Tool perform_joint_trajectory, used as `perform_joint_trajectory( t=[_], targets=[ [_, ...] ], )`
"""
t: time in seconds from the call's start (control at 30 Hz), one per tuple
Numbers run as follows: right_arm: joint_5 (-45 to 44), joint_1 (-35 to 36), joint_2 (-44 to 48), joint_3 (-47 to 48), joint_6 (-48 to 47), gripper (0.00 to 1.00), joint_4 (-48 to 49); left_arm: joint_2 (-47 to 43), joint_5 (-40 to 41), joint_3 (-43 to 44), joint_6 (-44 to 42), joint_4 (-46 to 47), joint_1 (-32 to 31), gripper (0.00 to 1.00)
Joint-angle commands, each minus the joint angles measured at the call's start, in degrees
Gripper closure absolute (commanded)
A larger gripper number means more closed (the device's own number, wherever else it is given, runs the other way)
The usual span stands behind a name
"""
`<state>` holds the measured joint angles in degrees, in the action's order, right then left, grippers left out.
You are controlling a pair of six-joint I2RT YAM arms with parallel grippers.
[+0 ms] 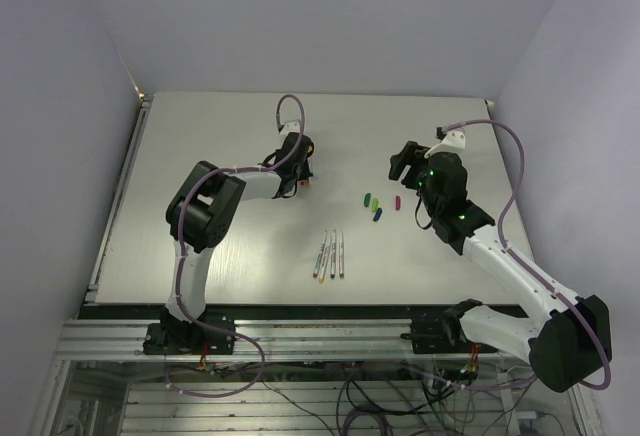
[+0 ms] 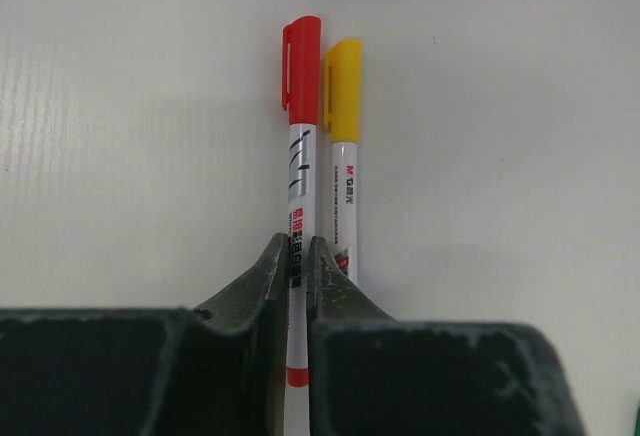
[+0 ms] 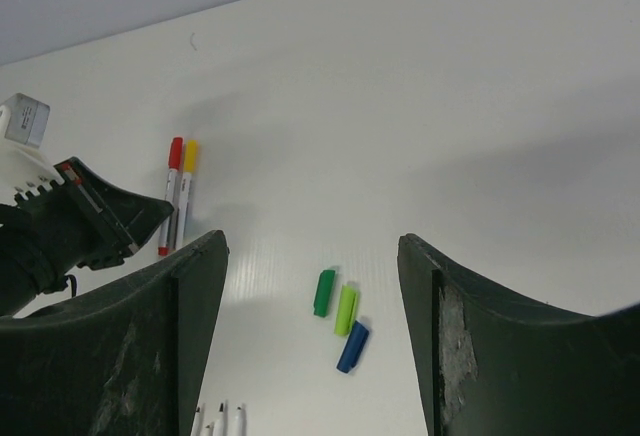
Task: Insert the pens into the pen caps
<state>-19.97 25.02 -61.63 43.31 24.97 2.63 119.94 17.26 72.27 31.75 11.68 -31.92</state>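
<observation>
A pale grey tabletop (image 1: 200, 126) carries everything. The left arm (image 1: 205, 206) reaches toward the far edge, a little left of the middle. The right arm (image 1: 510, 266) stretches from the near right corner toward the middle of the right half.

The left hand (image 2: 297, 248) is pinched nearly closed on the white barrel of a red-capped pen (image 2: 300, 171), one finger on each side. The pen runs straight out past the fingertips, cap end leading. A yellow-capped pen (image 2: 343, 186) lies just beside it on the right, parallel to it, on the tabletop.

The right hand (image 3: 310, 246) stands wide open above the tabletop and holds nothing.

Four uncapped whitish pens (image 1: 330, 254) lie side by side close to the near edge, about midway along it, slightly fanned.

Between those pens and the right hand, four loose caps lie in a small cluster right of the tabletop's centre. A dark green cap (image 3: 324, 292), a lime green cap (image 3: 346, 310) and a blue cap (image 3: 352, 346) are close together in a slanting row. A magenta cap (image 1: 398, 201) lies slightly apart, on the side nearer the right edge.
</observation>
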Motion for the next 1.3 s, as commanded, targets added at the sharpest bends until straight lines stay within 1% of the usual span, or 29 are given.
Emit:
perform_joint_trajectory(
  t=[0.0, 0.17, 0.43, 0.57, 0.63, 0.7, 0.77, 0.93, 1.07, 1.2, 1.27],
  targets=[
    [-0.5, -0.1, -0.2, -0.6, -0.5, 0.31, 0.7, -0.2, 1.7, 0.5, 0.7, -1.8, 0.4, 0.82],
    [-0.4, -0.1, -0.3, -0.4, -0.5, 0.31, 0.9, -2.0, 2.2, 0.7, 0.3, -1.8, 0.4, 0.77],
    [-0.9, -0.1, 0.8, 0.0, -1.6, 0.31, 1.9, -8.6, 2.7, -0.8, 0.2, -0.5, 0.4, 0.75],
    [-3.4, -0.1, 1.4, 0.3, -1.1, 0.25, 2.4, -13.3, 2.3, -3.8, 0.6, 1.5, 0.4, 0.74],
    [-4.6, -0.2, 1.8, 0.5, -0.5, 0.19, 3.2, -15.5, 1.9, -5.3, 0.9, 1.9, 0.4, 0.74],
    [-5.5, -0.4, 1.7, 0.8, 0.7, 0.11, 3.4, -17.5, 1.6, -6.6, 0.7, 2.1, 0.4, 0.74],
    [-4.1, -0.7, 1.2, 1.4, 0.5, 0.1, 3.8, -18.6, 2.2, -7.8, 0.3, 2.2, 0.4, 0.74],
    [-3.1, -0.8, 0.5, 1.4, 1.4, 0.1, 3.8, -16.9, 3.0, -8.9, -0.4, 2.4, 0.4, 0.78],
    [-3.6, -0.8, 2.2, 0.0, 1.4, 0.11, 3.8, -15.3, 2.5, -9.5, 0.6, 3.0, 0.3, 0.76],
    [-4.4, -0.8, 3.6, -1.2, 0.6, 0.11, 3.9, -14.5, 4.9, -8.7, 1.2, -1.3, 0.0, 0.73],
    [-3.7, -0.8, 3.7, -1.5, 0.1, 0.12, 3.9, -14.8, 9.4, -8.7, 2.8, -5.0, -0.5, 0.71]
  ],
)
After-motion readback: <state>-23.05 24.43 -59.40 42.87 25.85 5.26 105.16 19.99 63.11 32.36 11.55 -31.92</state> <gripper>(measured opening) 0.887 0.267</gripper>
